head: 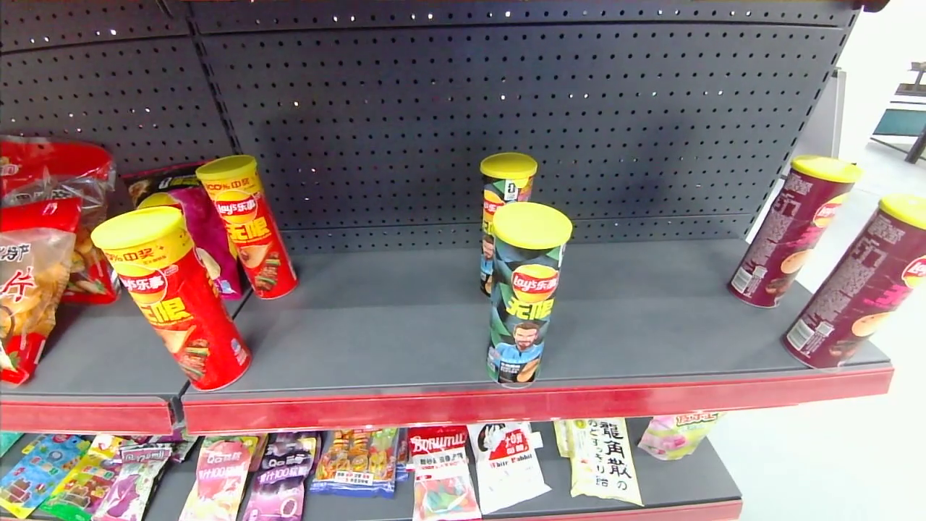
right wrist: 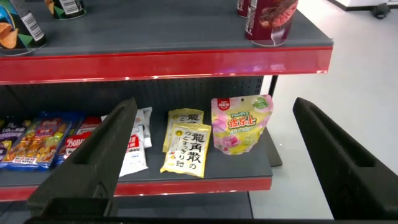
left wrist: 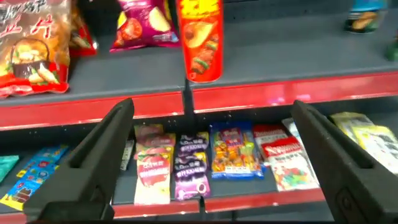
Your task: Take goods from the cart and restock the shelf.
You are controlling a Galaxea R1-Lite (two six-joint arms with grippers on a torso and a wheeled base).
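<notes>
A grey shelf [head: 405, 318] with a red front lip carries chip cans. Two red cans [head: 173, 297] [head: 248, 226] stand at its left, two green-black cans [head: 526, 293] [head: 505, 210] in the middle, two maroon cans [head: 792, 230] [head: 857, 286] at the right end. My left gripper [left wrist: 205, 165] is open in front of the lower shelf, just below the front red can [left wrist: 200, 40]. My right gripper [right wrist: 214, 162] is open and holds nothing, level with the lower shelf's right end, below a maroon can [right wrist: 270, 22].
Snack bags [head: 43, 239] crowd the upper shelf's far left. The lower shelf [head: 673, 485] holds rows of small candy and snack packets [head: 362, 463]. Pegboard [head: 463, 108] backs the shelf. Open floor [right wrist: 348, 124] lies past the shelf's right end.
</notes>
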